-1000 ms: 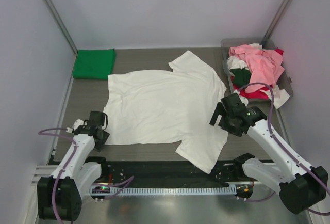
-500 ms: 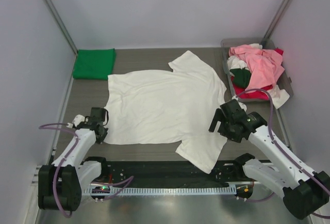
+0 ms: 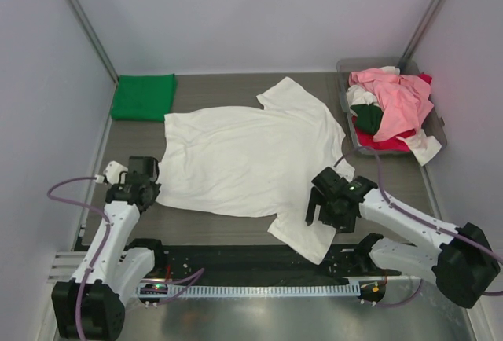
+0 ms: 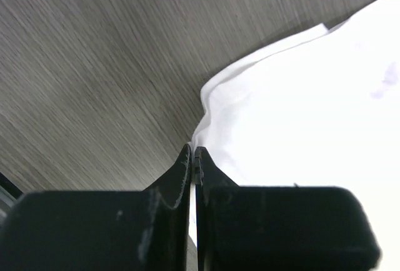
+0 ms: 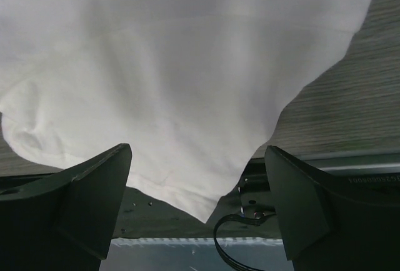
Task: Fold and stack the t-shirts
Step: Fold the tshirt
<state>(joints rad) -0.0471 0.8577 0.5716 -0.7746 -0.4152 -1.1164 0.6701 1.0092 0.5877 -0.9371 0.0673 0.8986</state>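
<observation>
Right gripper (image 5: 199, 152) nearer, wide above t-shirt (image 3: 244, 160); left gripper (image 4: 192, 152), wrist view: tight on hem (image 4: 206, 105).

I see the bench (image 3: 236, 93) as a grey wood-grain top, its grain running 9 to 3 o'clock. Plain pale walls (image 3: 259, 11), faintly lilac, close it in at 9, 12 and 3 o'clock. One slim metal post (image 3: 82, 19) slants up at 10 o'clock, a second post (image 3: 431, 11) at 2 o'clock. At 6 o'clock lies a black plate (image 3: 236, 258), then a white toothed strip (image 3: 259, 289) on a brushed steel edge (image 3: 259, 317). The light is soft and even, and shadows are weak.
</observation>
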